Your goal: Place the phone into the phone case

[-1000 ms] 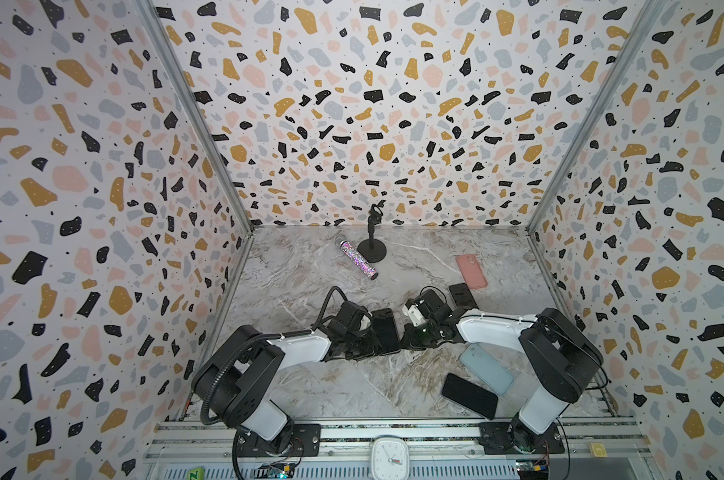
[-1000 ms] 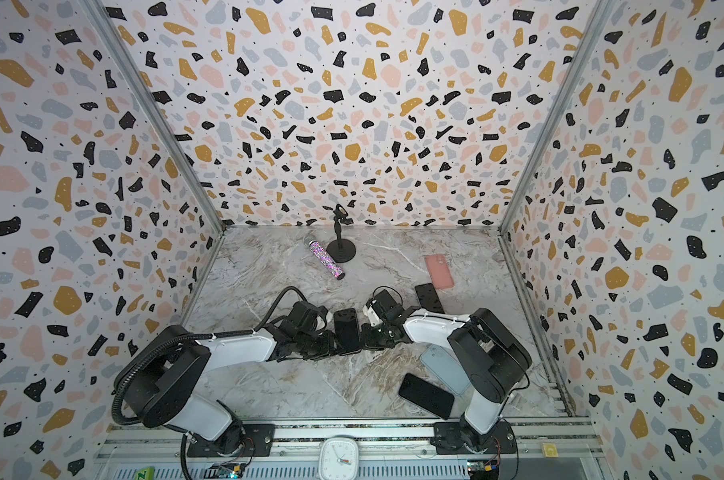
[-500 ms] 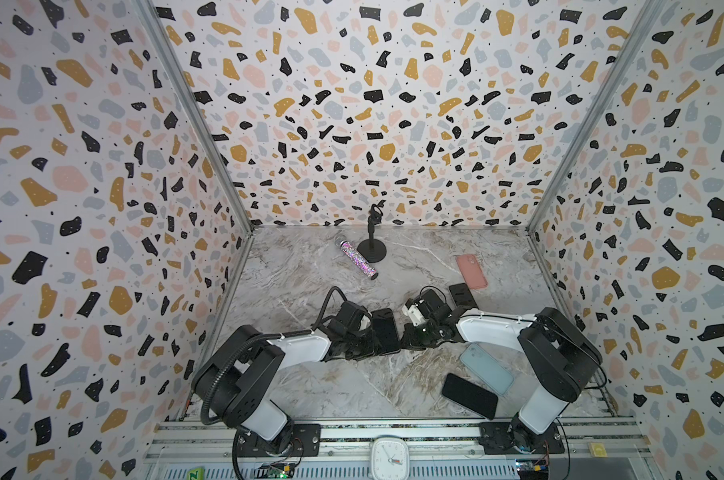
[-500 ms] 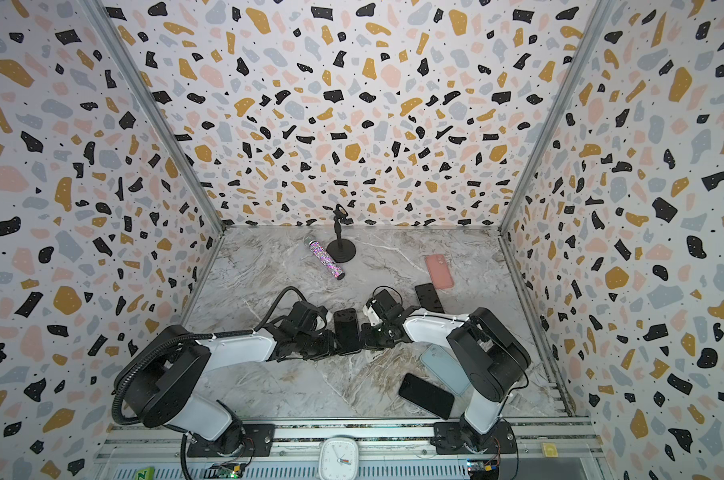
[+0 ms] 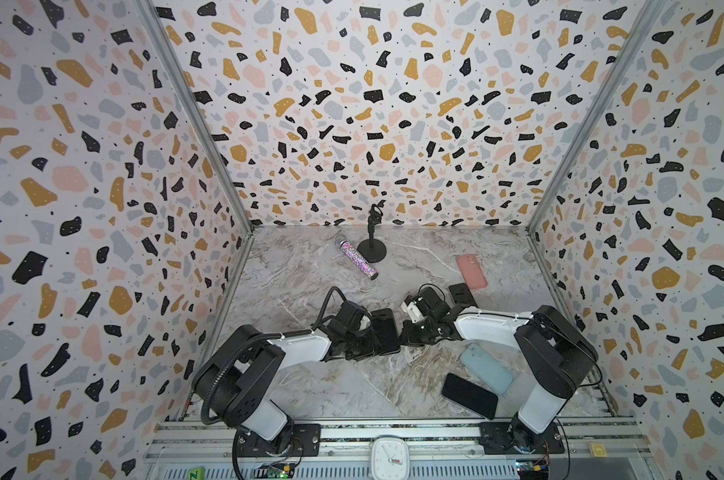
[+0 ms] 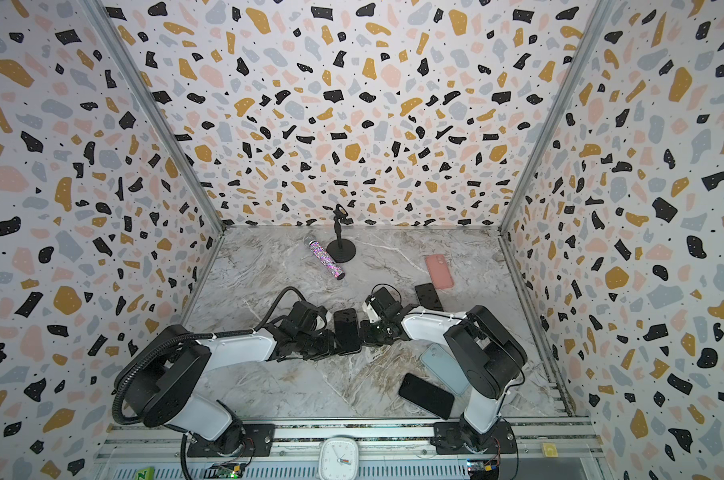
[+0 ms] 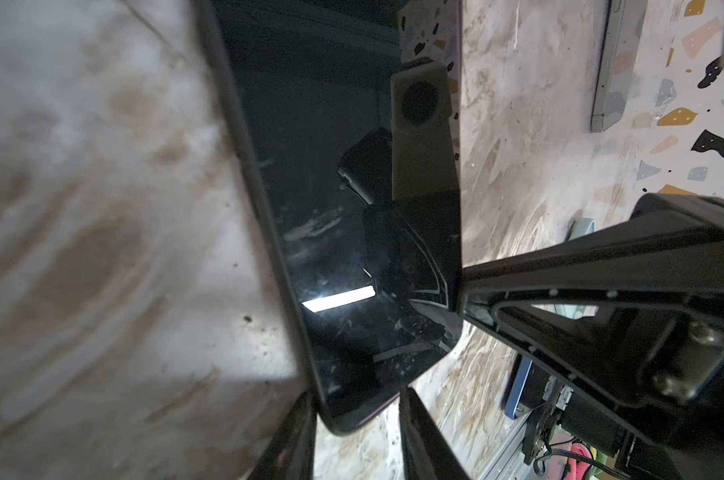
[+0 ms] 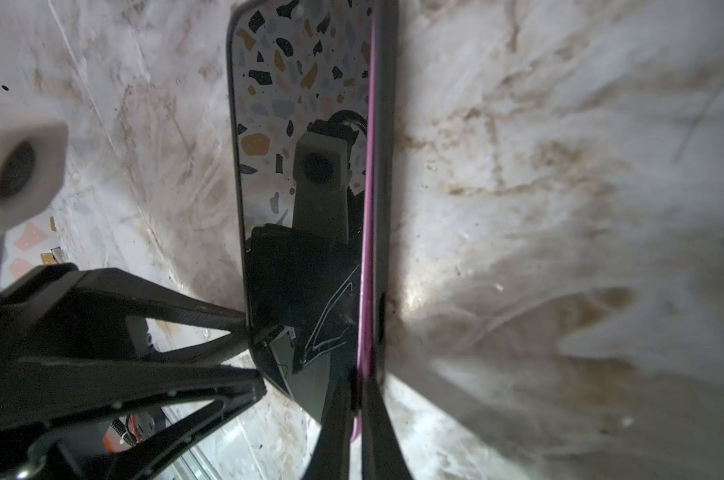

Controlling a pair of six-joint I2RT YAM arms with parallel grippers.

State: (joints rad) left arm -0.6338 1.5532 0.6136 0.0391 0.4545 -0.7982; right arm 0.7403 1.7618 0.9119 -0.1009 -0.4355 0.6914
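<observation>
Phone loc: phone (image 5: 384, 332) is lying at ctr of counter (image 5: 302, 270) in both top views, btwn the two arms, dark screen up.
Seating: purple side of phone is showing along the black phone case (image 8: 383, 187) rim in R wrist view. That long edge is prob. not sitting fully in yet.
Risk, L: L end effector (image 7: 354, 399) is gripping just one end corner. A sideways shove from R could be pivoting phone + case out of that hold.
Risk, ctr: pressing on one edge only may be popping the opp. edge back out of the rim. The glossy screen is giving little bite.
Risk, R: R end effector (image 8: 358, 386) is working right on the seam. It could be skidding off onto the counter, or wedging btwn phone & rim and prying it out.
Risk, lower R of frame: teal phone (image 5: 487, 368) & spare black phone (image 5: 469, 395) are lying near the R arm. A wide swing could be knocking them.
L end effector: standing partly open, fingers (image 7: 297, 436) astride the case's near end, clamping it w/ phone inside.
R end effector: clenched, tips (image 8: 335, 415) together, touching the purple edge at the rim. Whether it's pinching the rim: cannot tell.
</observation>
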